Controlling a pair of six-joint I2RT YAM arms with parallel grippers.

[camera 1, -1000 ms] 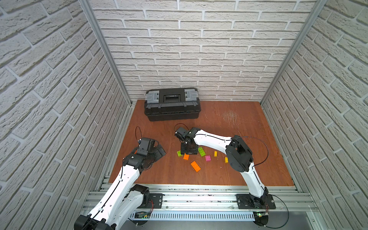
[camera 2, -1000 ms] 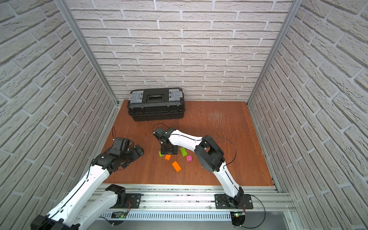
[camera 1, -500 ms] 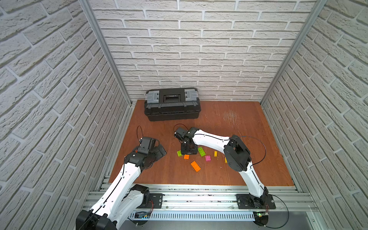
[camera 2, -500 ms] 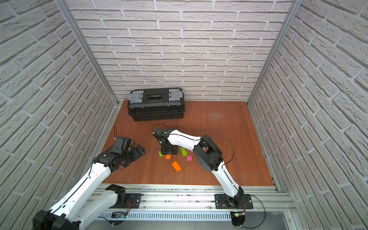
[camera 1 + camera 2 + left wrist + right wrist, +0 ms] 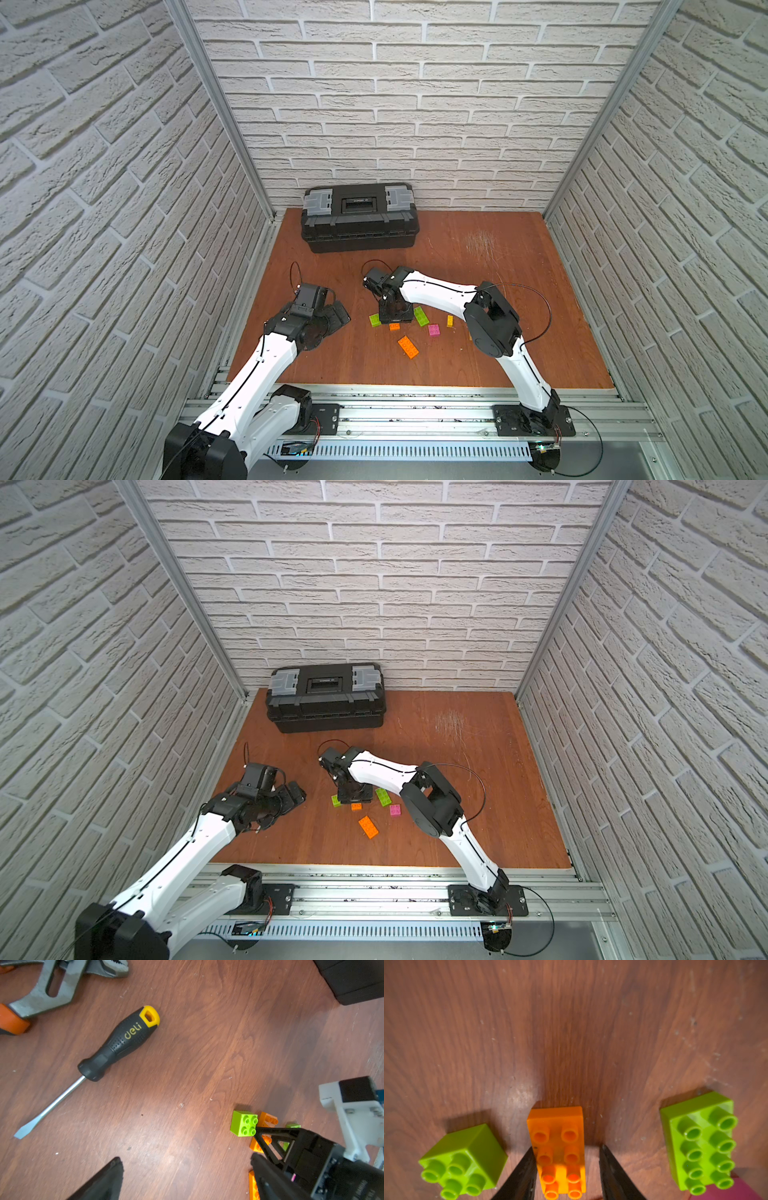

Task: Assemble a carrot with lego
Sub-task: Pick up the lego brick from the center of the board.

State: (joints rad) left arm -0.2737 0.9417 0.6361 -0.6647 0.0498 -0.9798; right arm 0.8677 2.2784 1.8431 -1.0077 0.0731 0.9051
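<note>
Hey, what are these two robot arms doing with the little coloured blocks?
They are meant to build a toy carrot from blocks, but nothing is joined yet: the blocks in view lie loose on the table. The right claw is down astride an orange block, one finger touching it, not clamped. A small green block and a long green block flank it. The left claw hangs wide open and empty nearby.

Both top views look down on the whole table (image 5: 332, 365) from high; wrist views hover close, sharing the lego (image 5: 557, 1136).

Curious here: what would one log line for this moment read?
right gripper: open, astride orange brick | left gripper: open, empty
</note>
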